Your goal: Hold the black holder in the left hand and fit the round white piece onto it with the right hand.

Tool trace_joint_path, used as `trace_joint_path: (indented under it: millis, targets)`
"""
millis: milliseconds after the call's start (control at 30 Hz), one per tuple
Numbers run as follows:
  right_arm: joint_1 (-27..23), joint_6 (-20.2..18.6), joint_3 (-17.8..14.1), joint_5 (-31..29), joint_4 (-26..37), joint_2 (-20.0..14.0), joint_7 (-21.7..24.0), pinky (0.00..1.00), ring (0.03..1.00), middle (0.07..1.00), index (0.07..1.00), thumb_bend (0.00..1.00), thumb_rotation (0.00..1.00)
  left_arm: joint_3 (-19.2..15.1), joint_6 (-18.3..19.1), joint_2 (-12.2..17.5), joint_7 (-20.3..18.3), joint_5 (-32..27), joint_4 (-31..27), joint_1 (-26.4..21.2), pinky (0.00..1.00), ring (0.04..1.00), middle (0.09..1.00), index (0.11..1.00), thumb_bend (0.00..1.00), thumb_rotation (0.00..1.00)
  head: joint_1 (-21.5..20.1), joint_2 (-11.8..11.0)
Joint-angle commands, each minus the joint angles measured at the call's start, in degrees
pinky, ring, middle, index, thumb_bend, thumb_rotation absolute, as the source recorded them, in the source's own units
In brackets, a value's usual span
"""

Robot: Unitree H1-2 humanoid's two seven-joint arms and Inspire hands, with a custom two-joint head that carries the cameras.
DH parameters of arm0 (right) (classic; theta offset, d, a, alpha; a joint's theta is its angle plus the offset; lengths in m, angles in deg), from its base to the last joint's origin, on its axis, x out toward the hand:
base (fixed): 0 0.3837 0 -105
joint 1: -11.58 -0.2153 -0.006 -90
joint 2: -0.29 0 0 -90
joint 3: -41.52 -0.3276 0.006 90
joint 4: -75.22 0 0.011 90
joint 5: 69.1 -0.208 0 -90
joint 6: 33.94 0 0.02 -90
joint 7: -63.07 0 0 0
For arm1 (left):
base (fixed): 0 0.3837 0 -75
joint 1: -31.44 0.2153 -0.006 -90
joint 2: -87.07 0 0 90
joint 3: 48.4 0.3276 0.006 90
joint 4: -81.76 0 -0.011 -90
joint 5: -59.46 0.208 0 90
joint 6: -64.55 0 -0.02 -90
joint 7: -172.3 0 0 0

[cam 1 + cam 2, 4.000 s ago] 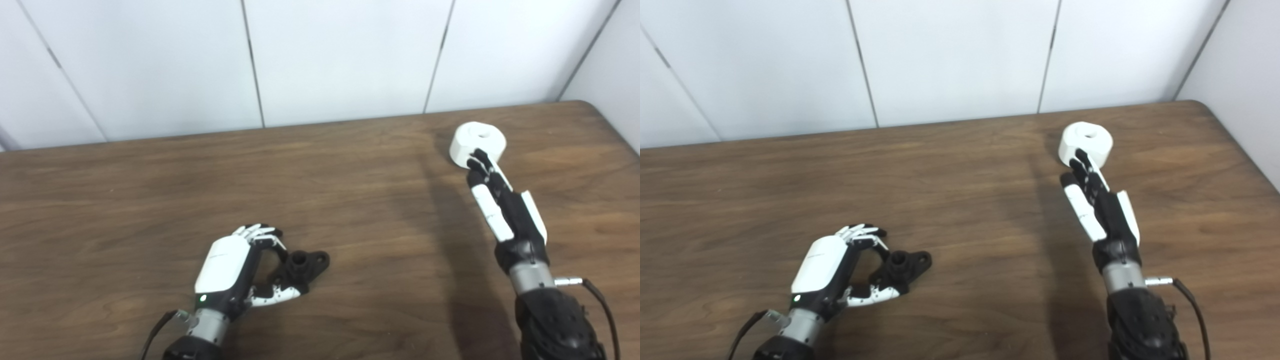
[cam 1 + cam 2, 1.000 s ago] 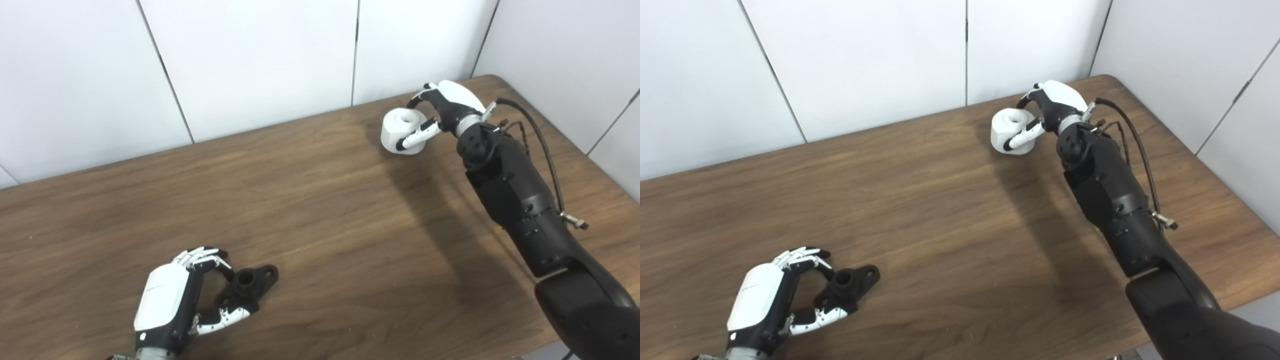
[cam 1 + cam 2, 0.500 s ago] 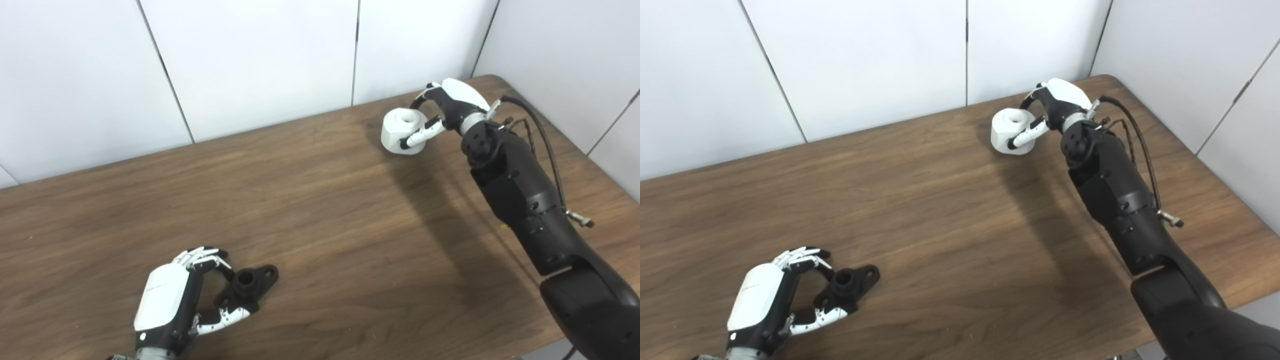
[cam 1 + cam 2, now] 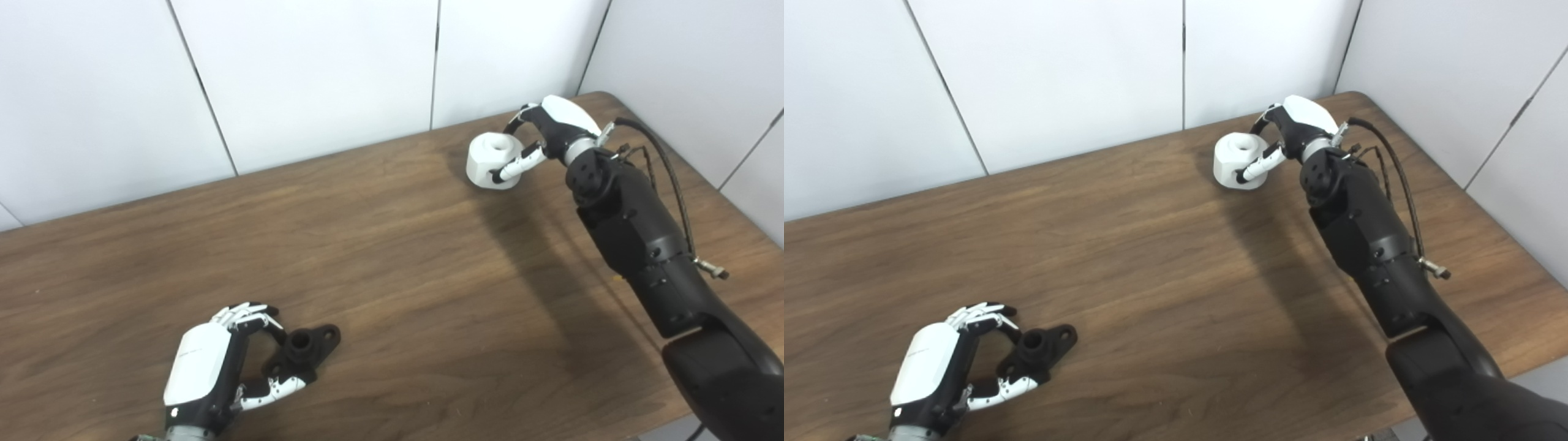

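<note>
The black holder (image 4: 309, 350) lies flat on the wooden table (image 4: 392, 257) near the front left, its short round post pointing up. My left hand (image 4: 205, 367) is curled on its left end, thumb along the near flange and fingers hooked over the far side. The round white piece (image 4: 487, 159), a thick ring with a centre hole, sits at the far right of the table. My right hand (image 4: 548, 131) wraps it from the right, thumb across the front face and fingers behind. Whether the piece is off the table I cannot tell.
White wall panels (image 4: 306, 79) stand just behind the table's far edge and along its right side. The table's rounded far-right corner (image 4: 597, 97) is close to the right hand. A black cable (image 4: 664, 177) loops off the right forearm.
The camera has swung since 4 s ago. The right hand went from fingertips at the white piece's near side to wrapping it. In the last second the wrist edged slightly right; the left hand is still.
</note>
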Motion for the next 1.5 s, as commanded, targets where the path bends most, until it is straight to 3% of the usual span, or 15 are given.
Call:
trace_joint_path:
  millis: [0, 833, 1067, 1100, 1167, 1267, 1467]
  targets:
    - [-1.87, 0.17, -1.18, -0.04, 1.64, -1.62, -1.55, 1.0, 1.0, 0.939, 0.67, 0.9, 0.24, -0.61, 0.31, 0.53, -0.29, 0.02, 0.24, 0.06, 0.88, 0.832, 0.766, 0.485, 0.52, 0.04, -0.09, 0.07]
    - [-1.93, 0.15, -0.95, -0.94, 0.72, -0.92, -1.88, 1.0, 1.0, 0.921, 0.67, 0.86, 0.2, -0.45, 0.23, 0.39, -0.11, 0.48, 0.47, -0.21, 0.88, 0.83, 0.762, 0.485, 0.52, 0.04, 0.2, -0.17]
    - [-1.65, 0.53, -0.52, -2.17, 1.01, -1.26, -3.44, 1.0, 1.0, 0.898, 0.62, 0.85, 0.18, -0.48, 0.46, 0.14, -0.2, 0.4, 0.15, -0.11, 0.88, 0.829, 0.761, 0.486, 0.52, 0.04, 0.25, -0.22]
    - [-1.54, 0.68, -0.55, -2.41, 1.11, -1.25, -3.99, 1.0, 1.0, 0.889, 0.543, 0.66, 0.16, -0.45, 0.45, 0.14, -0.17, 0.48, 0.15, -0.1, 0.88, 0.83, 0.762, 0.486, 0.52, 0.04, 0.27, -0.21]
    - [-1.29, 1.05, -0.42, -2.71, 1.3, -1.32, -4.98, 1.0, 1.0, 0.866, 0.501, 0.56, 0.15, -0.42, 0.48, 0.14, -0.22, 0.54, 0.14, -0.12, 0.88, 0.829, 0.763, 0.486, 0.52, 0.04, 0.28, -0.21]
    - [-0.9, 1.49, -0.12, -3.2, 1.51, -1.53, -6.07, 1.0, 0.987, 0.816, 0.485, 0.53, 0.14, -0.46, 0.2, 0.09, 0.03, 0.36, 0.33, -0.17, 0.88, 0.829, 0.761, 0.486, 0.52, 0.04, 0.31, -0.25]
    - [-0.55, 2.07, -0.08, -3.92, 1.23, -1.57, -8.04, 1.0, 0.977, 0.809, 0.484, 0.52, 0.14, -0.31, -0.13, -0.05, 0.49, 0.51, 1.01, -0.41, 0.88, 0.829, 0.761, 0.485, 0.52, 0.04, 0.45, -0.36]
